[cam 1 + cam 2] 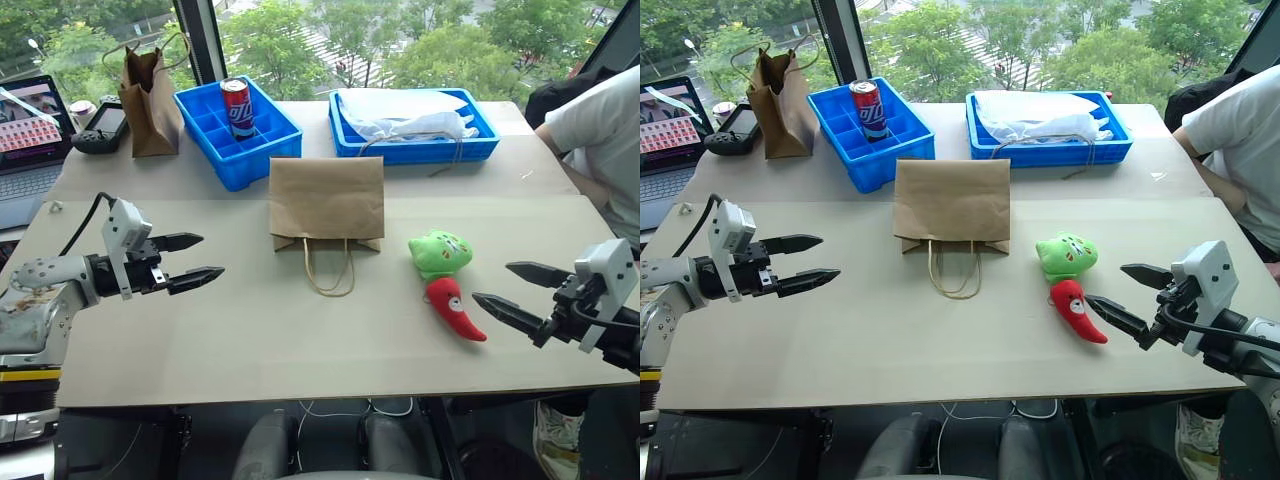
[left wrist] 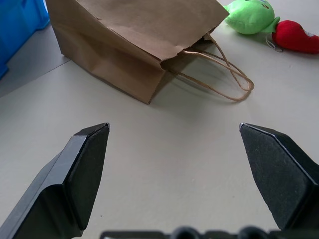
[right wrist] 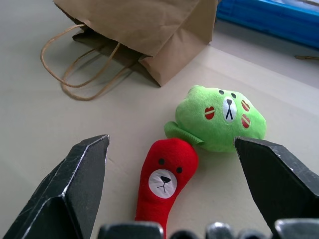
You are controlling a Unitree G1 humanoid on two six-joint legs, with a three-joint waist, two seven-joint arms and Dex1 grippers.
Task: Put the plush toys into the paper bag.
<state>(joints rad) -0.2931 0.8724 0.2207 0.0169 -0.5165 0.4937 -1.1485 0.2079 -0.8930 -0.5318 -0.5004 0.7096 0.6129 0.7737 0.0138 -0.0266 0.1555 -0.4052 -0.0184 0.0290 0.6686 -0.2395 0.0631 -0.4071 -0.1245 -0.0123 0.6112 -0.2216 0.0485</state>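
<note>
Two toys, green (image 1: 441,253) and red (image 1: 456,308), lie touching at three o'clock of the flat paper bag (image 1: 326,203). My left gripper (image 1: 190,259) and right gripper (image 1: 513,293) hover spread, empty. Its mouth looks collapsed, so pushing could crumple it. Tan table (image 1: 250,340); windows at twelve.

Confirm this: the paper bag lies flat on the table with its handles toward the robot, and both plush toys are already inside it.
Wrong on the toys. The green toy and red toy lie on the table beside the paper bag, as the right wrist view shows. The bag does lie flat, handles toward the robot.
</note>
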